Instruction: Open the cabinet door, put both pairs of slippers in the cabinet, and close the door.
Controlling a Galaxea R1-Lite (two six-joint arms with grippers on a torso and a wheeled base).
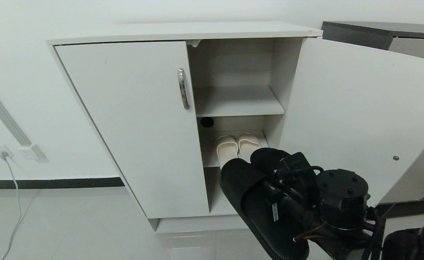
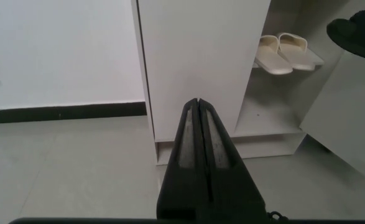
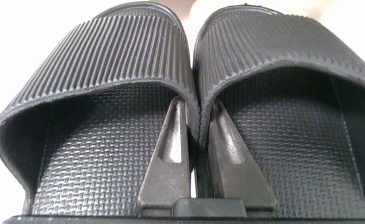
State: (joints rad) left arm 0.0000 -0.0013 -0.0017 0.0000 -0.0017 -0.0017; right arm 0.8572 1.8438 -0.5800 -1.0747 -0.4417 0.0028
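White wall (image 1: 16,54) behind cabinet (image 1: 132,126), cream slippers (image 1: 237,146) inside; right gripper (image 3: 198,134) pinches black slippers (image 1: 244,187) before it — left gripper (image 2: 197,109) closed, empty.

Head cam sits up high in front of the cabinet (image 1: 136,126), looking down into its open right side. Left wrist cam is lower and farther back, facing the cabinet's base past the left gripper (image 2: 198,104). Right wrist cam is pressed right up to the black slippers (image 3: 132,74). Head and left wrist both catch the white slippers (image 1: 237,146) inside the cabinet.
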